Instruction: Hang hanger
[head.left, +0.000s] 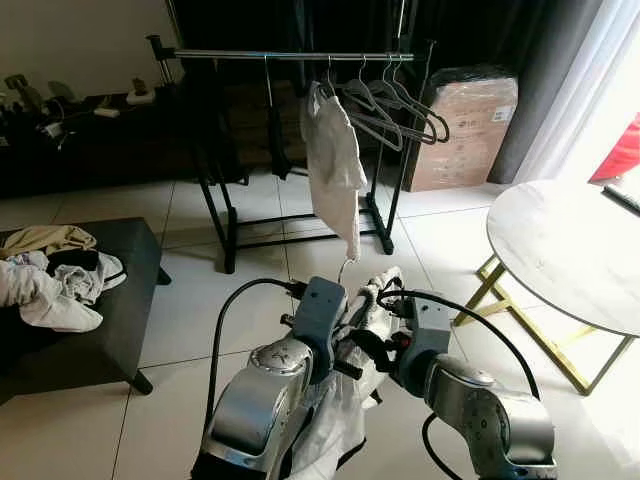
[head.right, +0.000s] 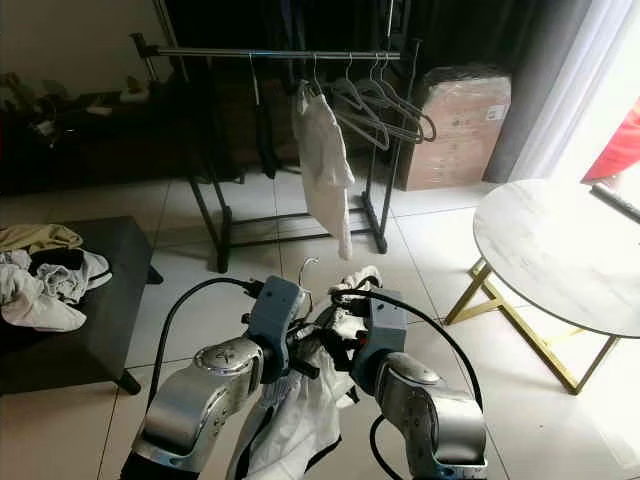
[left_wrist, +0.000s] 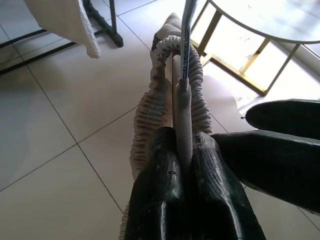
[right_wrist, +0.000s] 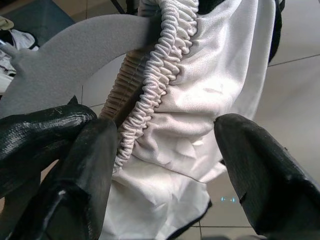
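Left wrist view: left gripper (left_wrist: 184, 150) pinches the hanger (left_wrist: 183, 115); right gripper (right_wrist: 165, 165) gapes around its garment (right_wrist: 210, 100). Beyond the fingertips, rack (head.left: 290, 55) and table (head.left: 570, 250); hook half-hidden.

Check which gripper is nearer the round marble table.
Right. The right gripper sits on the side toward the marble table, fingers open around the white garment. The left gripper, shut on the hanger, is farther from it.

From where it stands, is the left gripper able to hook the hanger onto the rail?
Probably not yet: the left gripper, shut on the hanger, sits well short of the rail, with open floor between.
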